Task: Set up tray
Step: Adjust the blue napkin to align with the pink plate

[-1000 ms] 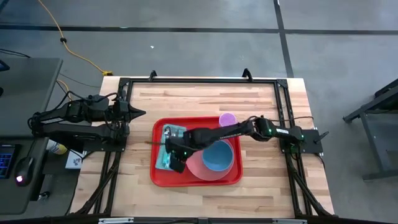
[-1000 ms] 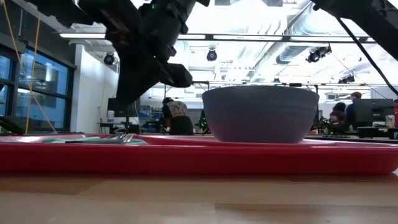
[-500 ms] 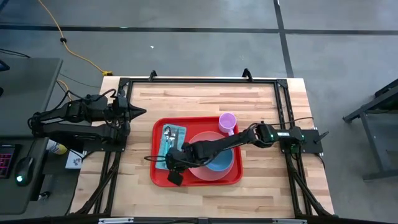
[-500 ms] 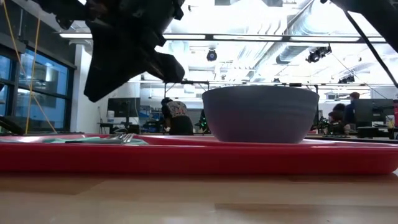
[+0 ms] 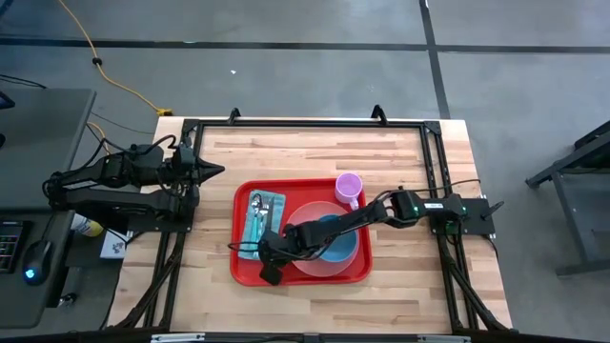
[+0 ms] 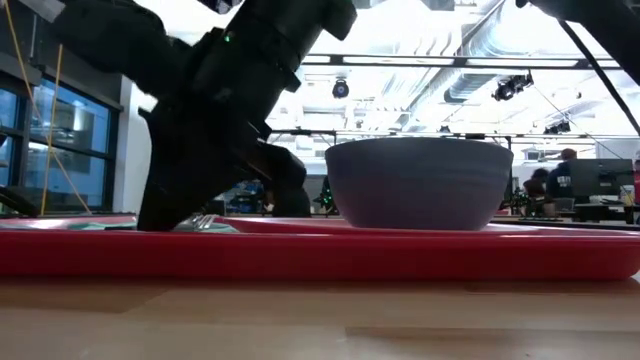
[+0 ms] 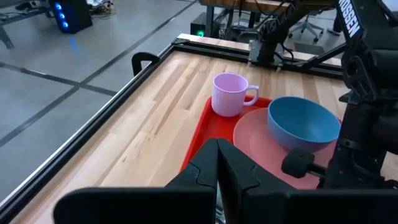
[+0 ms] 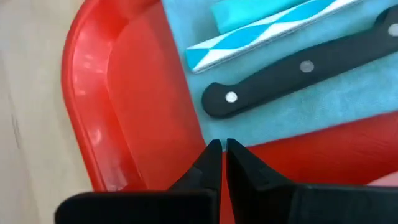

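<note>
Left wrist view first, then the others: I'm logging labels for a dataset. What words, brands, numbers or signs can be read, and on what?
"ROSSEN": white letters on the right arm's dark link in the left wrist view; the word's start is cut off at the picture's edge.
No other text: the bright red rectangular plastic tray, pale purple mug, blue bowl and black-handled knife show no print.
Background room signs and screens: too small to read.

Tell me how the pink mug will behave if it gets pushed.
The mug stands upright on the tray's corner, so it would probably slide rather than roll. It is tall and has a side handle, so a high push might tip it. It looks empty, likely light.
</note>
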Robot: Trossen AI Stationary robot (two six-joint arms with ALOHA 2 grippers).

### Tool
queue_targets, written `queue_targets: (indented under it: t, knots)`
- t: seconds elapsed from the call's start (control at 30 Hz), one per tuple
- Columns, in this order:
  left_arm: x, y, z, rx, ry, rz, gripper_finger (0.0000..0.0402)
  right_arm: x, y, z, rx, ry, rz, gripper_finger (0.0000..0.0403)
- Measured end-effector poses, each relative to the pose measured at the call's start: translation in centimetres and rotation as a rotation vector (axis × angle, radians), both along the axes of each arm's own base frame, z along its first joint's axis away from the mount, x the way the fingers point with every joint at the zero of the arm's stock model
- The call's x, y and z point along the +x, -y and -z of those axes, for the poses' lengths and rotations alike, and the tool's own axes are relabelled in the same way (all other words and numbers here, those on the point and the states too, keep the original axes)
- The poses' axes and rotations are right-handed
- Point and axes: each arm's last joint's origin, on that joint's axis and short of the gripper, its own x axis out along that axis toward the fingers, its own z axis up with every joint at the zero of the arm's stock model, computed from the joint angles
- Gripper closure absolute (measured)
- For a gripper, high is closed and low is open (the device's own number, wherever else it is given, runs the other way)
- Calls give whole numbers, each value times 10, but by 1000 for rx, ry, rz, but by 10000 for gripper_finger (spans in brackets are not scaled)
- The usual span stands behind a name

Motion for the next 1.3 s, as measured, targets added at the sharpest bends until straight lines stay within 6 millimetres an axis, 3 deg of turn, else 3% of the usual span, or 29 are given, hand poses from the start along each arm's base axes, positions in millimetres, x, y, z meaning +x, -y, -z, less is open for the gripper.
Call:
queue_targets:
  t: [1.3]
  knots:
    - [0,0,0,33,-13,4,364,7,0,2,36,58,36,403]
